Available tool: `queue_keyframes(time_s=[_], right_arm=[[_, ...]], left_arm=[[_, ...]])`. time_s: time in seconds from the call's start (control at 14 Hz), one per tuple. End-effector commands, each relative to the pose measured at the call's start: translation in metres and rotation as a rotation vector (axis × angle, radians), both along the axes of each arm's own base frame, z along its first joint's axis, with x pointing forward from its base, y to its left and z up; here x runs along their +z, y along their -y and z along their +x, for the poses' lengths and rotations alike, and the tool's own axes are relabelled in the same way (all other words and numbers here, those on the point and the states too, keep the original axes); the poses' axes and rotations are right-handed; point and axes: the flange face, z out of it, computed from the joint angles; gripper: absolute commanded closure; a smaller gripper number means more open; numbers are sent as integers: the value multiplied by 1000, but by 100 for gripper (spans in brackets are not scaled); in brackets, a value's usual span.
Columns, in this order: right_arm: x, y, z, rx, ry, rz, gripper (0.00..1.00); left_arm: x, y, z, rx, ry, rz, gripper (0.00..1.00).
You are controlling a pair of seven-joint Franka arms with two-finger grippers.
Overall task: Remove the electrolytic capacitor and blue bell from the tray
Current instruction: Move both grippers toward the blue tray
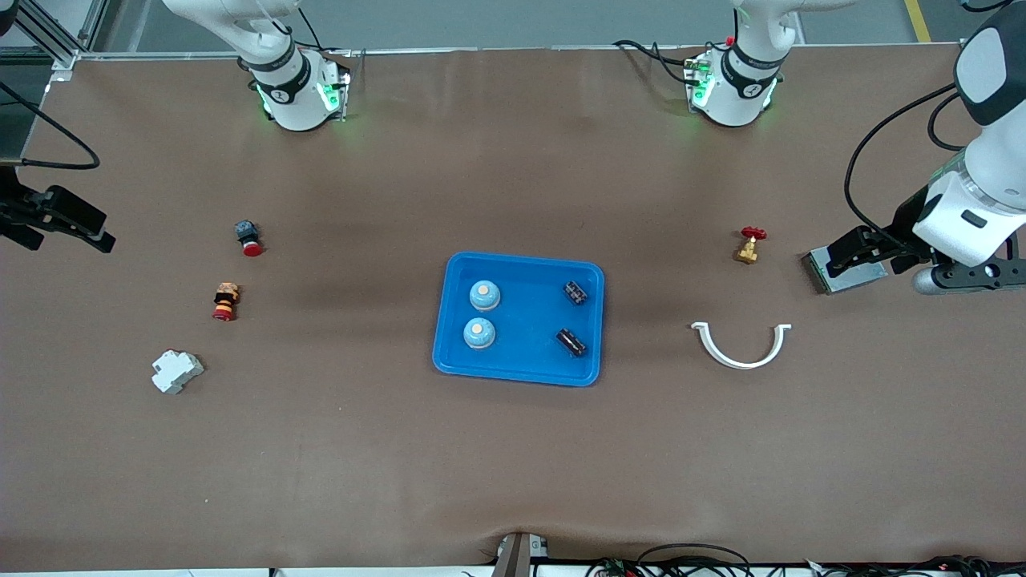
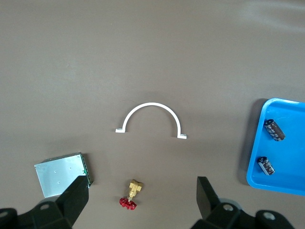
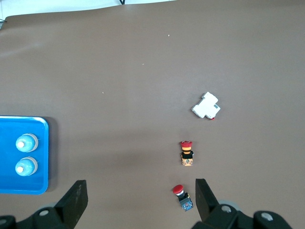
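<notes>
A blue tray [image 1: 521,370] lies mid-table. In it sit two pale blue bells [image 1: 484,296] [image 1: 479,333] toward the right arm's end and two black capacitors [image 1: 575,292] [image 1: 571,342] toward the left arm's end. The left wrist view shows the capacitors [image 2: 275,130] [image 2: 266,165], the right wrist view the bells [image 3: 26,142] [image 3: 26,166]. My left gripper [image 1: 870,250] [image 2: 143,191] hangs open and empty over a silver board at its end of the table. The right gripper [image 1: 56,224] [image 3: 140,187] hangs open and empty over its end.
A brass valve with a red handle [image 1: 750,244], a white half-ring [image 1: 741,346] and the silver board [image 1: 850,272] lie toward the left arm's end. A red push button [image 1: 249,238], a red-and-yellow button [image 1: 226,301] and a white breaker [image 1: 176,372] lie toward the right arm's end.
</notes>
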Motion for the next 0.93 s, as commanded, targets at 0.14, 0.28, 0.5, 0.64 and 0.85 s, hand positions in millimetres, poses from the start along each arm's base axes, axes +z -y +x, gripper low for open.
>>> queue_keyframes(time_s=[0.14,0.28,0.5,0.64,0.85], right_arm=[[-10,1,1,-2,-16,5,0],[-10,5,-1,1,-24,5,0],[-11,7,-5,-1,-46,5,0],[-11,10,-5,-6,-50,5,0],[-11,12,-5,-10,-50,5,0]], left_arm=[[2,-1,4,7,-2,1,0],[-7,-2,7,8,-17,4,0],[-33,-2,16,12,-61,5,0],[-44,4,19,103,-83,-3,0],[-67,35,22,178,-125,-1,0]])
